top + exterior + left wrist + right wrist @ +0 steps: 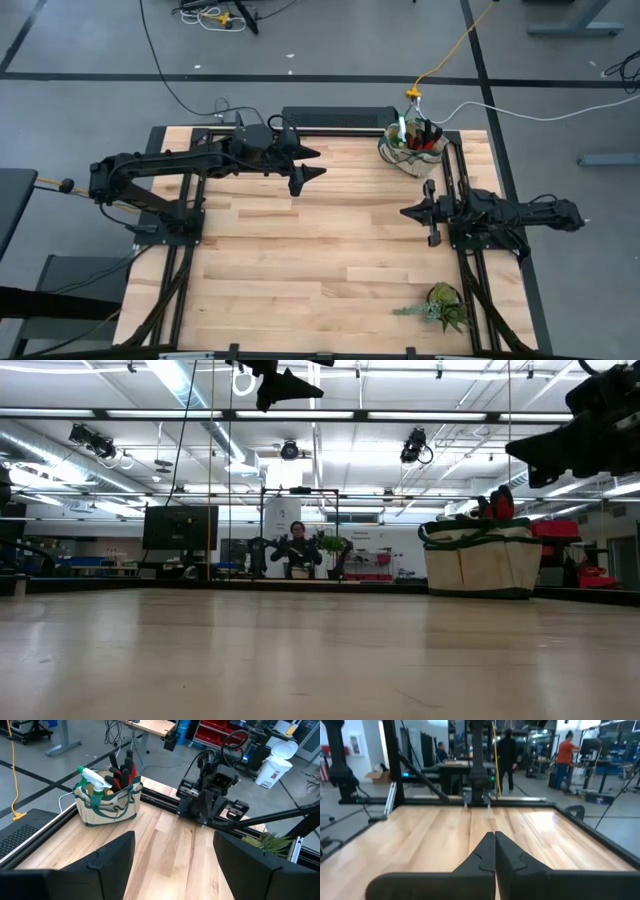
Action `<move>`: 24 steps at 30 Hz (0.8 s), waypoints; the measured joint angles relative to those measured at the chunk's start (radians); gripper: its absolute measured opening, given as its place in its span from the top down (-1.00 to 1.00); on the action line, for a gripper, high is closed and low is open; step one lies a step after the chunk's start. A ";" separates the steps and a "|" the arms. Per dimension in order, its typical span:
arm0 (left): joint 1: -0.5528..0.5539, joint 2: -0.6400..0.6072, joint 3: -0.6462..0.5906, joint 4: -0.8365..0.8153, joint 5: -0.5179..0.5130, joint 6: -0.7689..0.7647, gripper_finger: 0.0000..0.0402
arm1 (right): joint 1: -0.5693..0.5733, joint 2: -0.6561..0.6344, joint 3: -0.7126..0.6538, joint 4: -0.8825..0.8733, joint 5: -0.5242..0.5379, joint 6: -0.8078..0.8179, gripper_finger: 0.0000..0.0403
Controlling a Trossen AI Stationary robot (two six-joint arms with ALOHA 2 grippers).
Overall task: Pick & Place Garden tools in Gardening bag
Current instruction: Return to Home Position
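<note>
— While both arms hang above the table, what needs care on the way back to the home position?

— Let us go from the near edge. The leafy plant (440, 306) lies there by the right corner, well apart from both arms, so I judge it no obstacle. Next, the right gripper (408, 212) is over the right side of the table (300, 260). Its fingers are pressed together and carry nothing. Its arm looks almost folded, so it should need only a small retreat.

— And the left one?

— The left gripper (320, 163) hovers farther back, near the middle, with its fingers spread wide and nothing between them. This arm is stretched out, so it has the longer way. I would draw it straight back at this height, without any swing toward the far right corner.

— Why not there?

— The gardening bag (410, 152) stands upright in that corner. The red-and-black tool handles and a green-and-white plastic piece (92, 777) stick out of its top. A low pass could catch them or tip the bag. I cannot make out a trowel or a rake inside.
</note>
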 joint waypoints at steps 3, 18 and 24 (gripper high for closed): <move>0.000 0.000 0.000 0.000 0.000 0.000 -0.38 | 0.000 -0.033 0.000 -0.065 -0.001 0.000 1.00; 0.000 0.000 0.000 0.000 0.000 0.000 -0.38 | 0.000 -0.061 0.000 -0.064 -0.026 0.000 0.99; 0.000 0.000 0.000 0.000 0.000 0.000 -0.38 | 0.000 -0.061 0.000 -0.063 -0.025 0.020 0.88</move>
